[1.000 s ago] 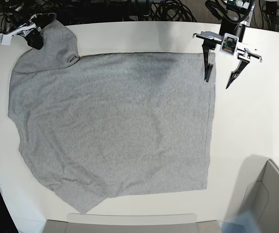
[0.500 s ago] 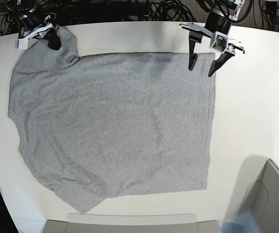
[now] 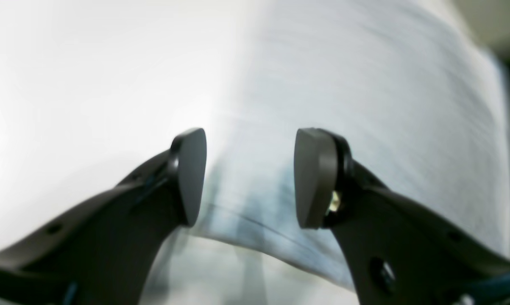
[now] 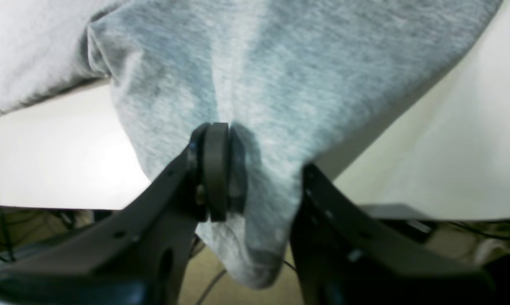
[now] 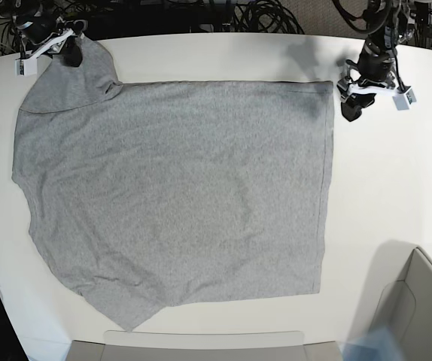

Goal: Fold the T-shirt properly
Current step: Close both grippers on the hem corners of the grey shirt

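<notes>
The heather-grey T-shirt [image 5: 178, 188] lies spread flat on the white table [image 5: 397, 180], plain side up. In the base view my right gripper [image 5: 71, 54] sits at the far left corner, shut on the raised sleeve. The right wrist view shows that gripper [image 4: 259, 182] with grey cloth [image 4: 301, 63] bunched between its fingers and hanging below them. My left gripper [image 5: 350, 107] is raised beside the shirt's far right corner, just off the cloth. In the left wrist view it [image 3: 250, 178] stands open, with the shirt's hem [image 3: 365, 106] running between the fingertips.
A grey box [image 5: 419, 301] stands at the near right corner. A flat tray edge [image 5: 201, 344] runs along the table's near side. Cables [image 5: 261, 15] lie behind the far edge.
My left gripper has swung from above the shirt's far right corner to the right, off the cloth, and turned. The right gripper shifted slightly back and left with the sleeve.
</notes>
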Tool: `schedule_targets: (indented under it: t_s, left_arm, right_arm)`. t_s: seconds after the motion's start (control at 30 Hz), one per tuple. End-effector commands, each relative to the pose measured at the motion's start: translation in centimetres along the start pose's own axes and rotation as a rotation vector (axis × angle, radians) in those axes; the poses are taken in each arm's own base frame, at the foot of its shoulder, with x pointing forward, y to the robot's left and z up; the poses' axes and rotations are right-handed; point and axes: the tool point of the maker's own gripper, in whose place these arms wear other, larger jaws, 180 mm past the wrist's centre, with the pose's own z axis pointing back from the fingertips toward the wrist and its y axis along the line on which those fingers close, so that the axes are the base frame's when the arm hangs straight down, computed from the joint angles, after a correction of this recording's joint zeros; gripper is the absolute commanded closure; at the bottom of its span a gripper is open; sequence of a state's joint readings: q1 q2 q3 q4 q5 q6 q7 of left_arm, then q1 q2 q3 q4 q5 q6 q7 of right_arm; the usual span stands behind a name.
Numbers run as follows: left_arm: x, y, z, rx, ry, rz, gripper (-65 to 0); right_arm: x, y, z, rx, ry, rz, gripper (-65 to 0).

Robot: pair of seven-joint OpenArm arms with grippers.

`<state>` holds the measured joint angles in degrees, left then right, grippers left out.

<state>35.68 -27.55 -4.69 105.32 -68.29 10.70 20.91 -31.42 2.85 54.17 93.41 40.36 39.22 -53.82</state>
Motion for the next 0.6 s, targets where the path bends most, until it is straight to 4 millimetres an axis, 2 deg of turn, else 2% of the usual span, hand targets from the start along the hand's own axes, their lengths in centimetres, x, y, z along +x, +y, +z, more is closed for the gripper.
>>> schedule_targets:
  t_s: [0.0, 0.07, 0.13, 0.3, 0.57]
  left_arm:
    - [0.0, 0.4, -0.1, 0.005, 0.039, 0.028, -33.5]
    - [-0.4, 1.8, -0.5, 0.040, 0.099, 0.066, -33.5]
    - [-0.5, 2.1, -0.5, 0.046, 0.121, 0.079, -33.5]
    - [-1.1, 1.8, -0.6, 0.029, 0.140, 0.074, -33.5]
    - [-5.1, 0.2, -1.0, -0.011, 0.242, 0.026, -33.5]
  right_arm:
    - [0.5, -0.6, 0.5, -0.024, -0.001, 0.021, -12.8]
    - [0.4, -0.9, 0.5, -0.035, 0.009, 0.030, -12.8]
    - [0.5, -0.9, 0.5, -0.036, 0.009, 0.034, -12.8]
    - [0.9, -1.1, 0.5, -0.038, 0.006, 0.045, -12.8]
    - [1.0, -1.1, 0.5, -0.038, 0.004, 0.047, -12.8]
